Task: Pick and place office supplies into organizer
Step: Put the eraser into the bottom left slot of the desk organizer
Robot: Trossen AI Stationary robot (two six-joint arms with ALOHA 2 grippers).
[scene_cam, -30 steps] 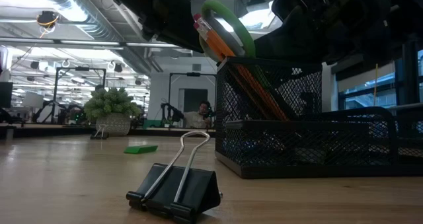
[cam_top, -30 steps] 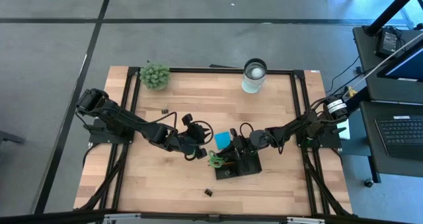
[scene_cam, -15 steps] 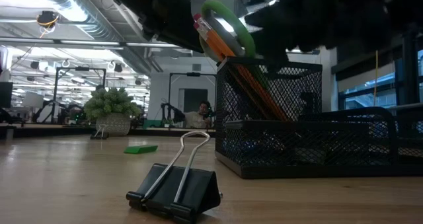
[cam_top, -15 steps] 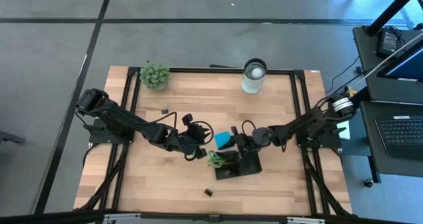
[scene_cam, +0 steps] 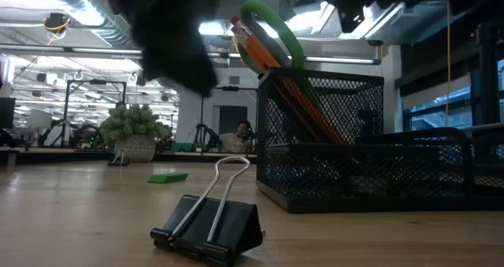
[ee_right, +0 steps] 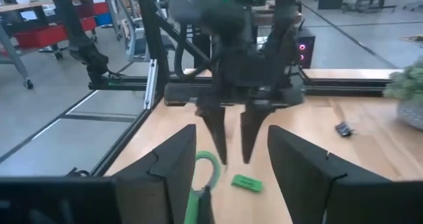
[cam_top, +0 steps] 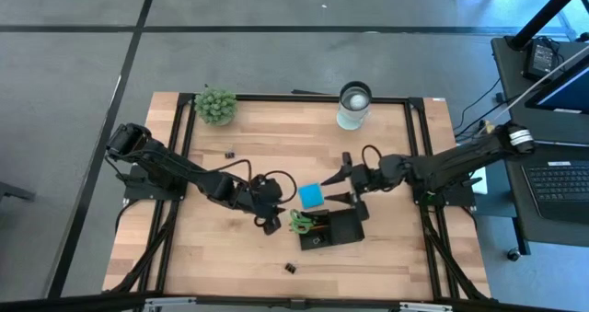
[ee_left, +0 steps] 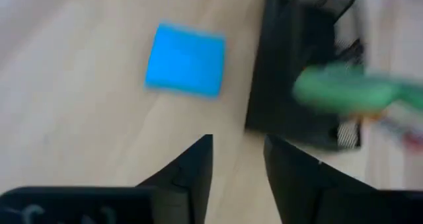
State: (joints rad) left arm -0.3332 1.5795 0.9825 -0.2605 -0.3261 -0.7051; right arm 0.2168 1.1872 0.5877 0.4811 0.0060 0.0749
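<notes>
The organizer (cam_top: 336,229) is a black mesh tray with an upright cup. Green-handled scissors (scene_cam: 272,31) and orange pencils (scene_cam: 260,58) lean in that cup. A blue note pad (cam_top: 312,196) lies flat on the table just beyond the organizer. My left gripper (cam_top: 274,211) hangs open to the left of the pad and organizer, with nothing between its fingers (ee_left: 192,168). My right gripper (cam_top: 342,186) stands open to the right of the pad, above the organizer's far edge, and holds nothing. A small green block (scene_cam: 168,177) lies on the table.
A black binder clip (cam_top: 289,269) sits near the front edge and a smaller clip (cam_top: 229,153) lies far left of centre. A fuzzy green plant (cam_top: 215,105) and a white cup (cam_top: 354,105) stand at the far edge. A person sits in the room behind.
My right gripper has drawn back from over the organizer toward the table's right and far side, and its fingers have spread. My left arm has shifted a little toward the near edge. The scissors and pencils stay leaning in the organizer's cup.
</notes>
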